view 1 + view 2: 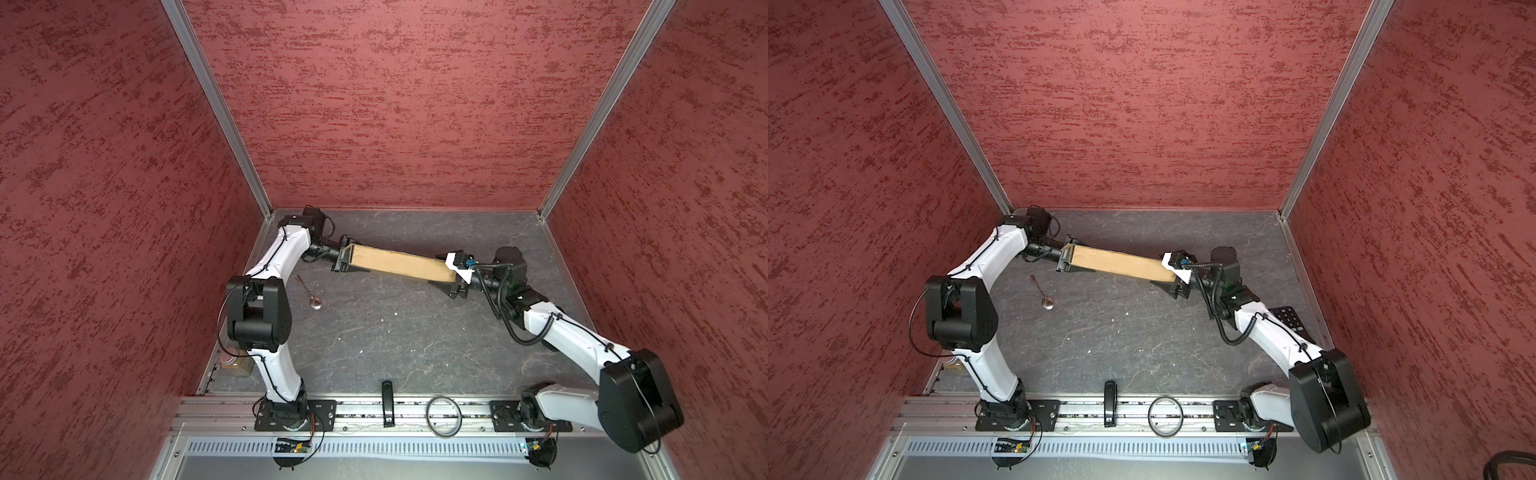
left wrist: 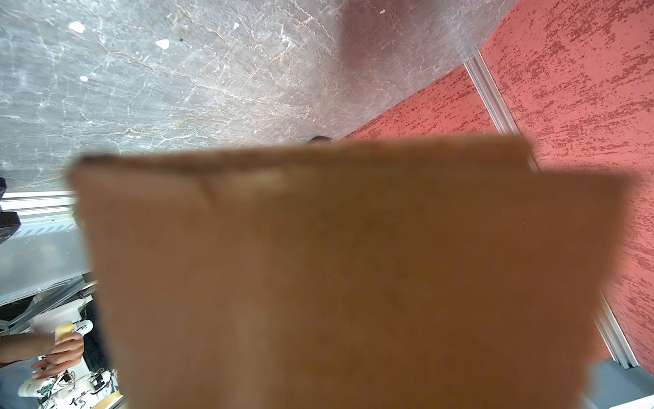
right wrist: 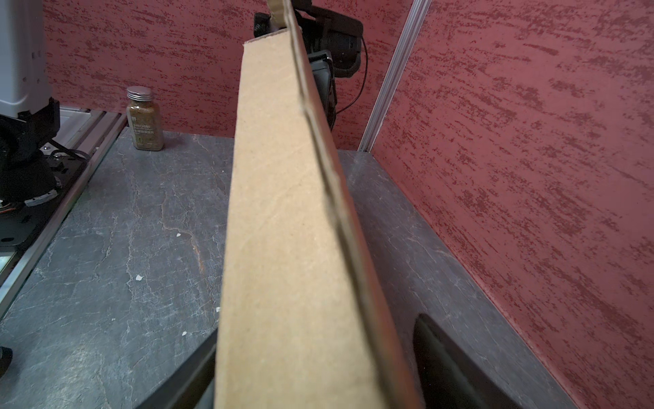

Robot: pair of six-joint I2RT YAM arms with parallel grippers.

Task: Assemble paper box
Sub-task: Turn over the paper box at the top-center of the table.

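I hold paper box [image 1: 401,262] on edge at 12 o'clock, top edge running 10-to-4. At 10 end left gripper [image 1: 356,258] clamps it; right gripper [image 1: 439,270] straddles 4 end, grip I cannot tell. At 9, spoon [image 1: 309,293]; table [image 1: 395,340] open toward 6.

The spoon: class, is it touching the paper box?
No, the spoon lies on the table apart from the paper box.

- Spice jar [image 3: 144,120], right wrist view: front label carries one larger pale word above smaller lines; lettering too small and soft to read reliably.
- Nothing else legible in any view.
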